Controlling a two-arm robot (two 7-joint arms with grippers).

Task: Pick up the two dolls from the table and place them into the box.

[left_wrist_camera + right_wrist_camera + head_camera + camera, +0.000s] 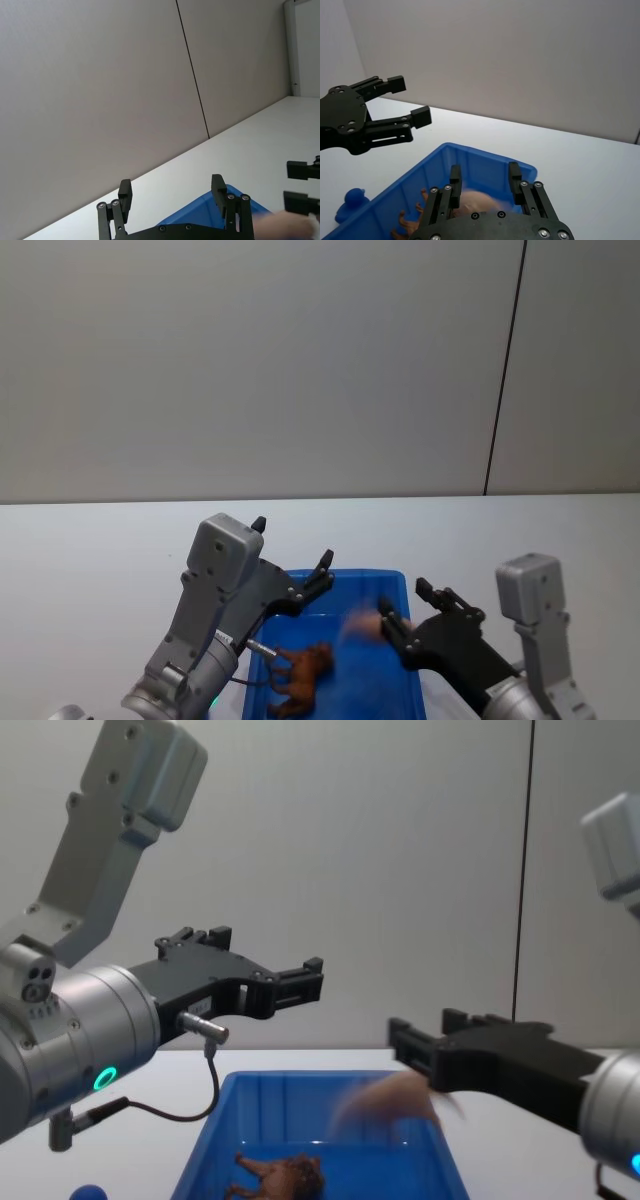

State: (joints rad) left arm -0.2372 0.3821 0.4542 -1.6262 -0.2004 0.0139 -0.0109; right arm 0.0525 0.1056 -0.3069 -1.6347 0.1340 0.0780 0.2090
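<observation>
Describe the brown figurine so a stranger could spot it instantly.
Find the bright blue box on the white table. On its floor, nearer the robot's left side, rests the brown lion. Its dark shaggy brown coat separates it from the pale pink pig, a blur beside the right gripper above the box.

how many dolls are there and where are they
2. The brown shaggy-maned plastic lion figurine lies on the floor of the bright blue plastic box. The pale pink plastic pig figurine appears in mid-air over the box, beside the right end effector.
</observation>
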